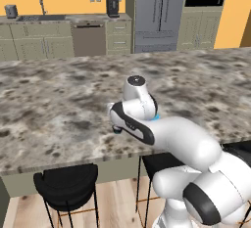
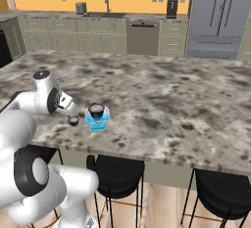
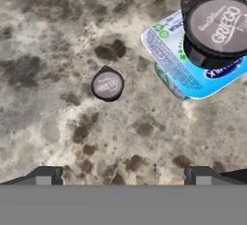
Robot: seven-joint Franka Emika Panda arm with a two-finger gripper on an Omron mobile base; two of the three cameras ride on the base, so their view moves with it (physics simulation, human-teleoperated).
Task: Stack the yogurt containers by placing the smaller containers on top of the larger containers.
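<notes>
Above the counter (image 3: 58, 137), small cup (image 3: 107, 84) ahead of spread fingers (image 3: 44, 175)

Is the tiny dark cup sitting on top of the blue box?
No, the tiny round dark cup sits on the stone counter, apart from the light-blue box.

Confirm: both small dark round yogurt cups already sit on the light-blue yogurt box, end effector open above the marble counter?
Not quite: one dark round cup sits on the light-blue yogurt box. The smaller dark cup stands on the marble counter beside the box, as the hand view shows. The end effector is open.
</notes>
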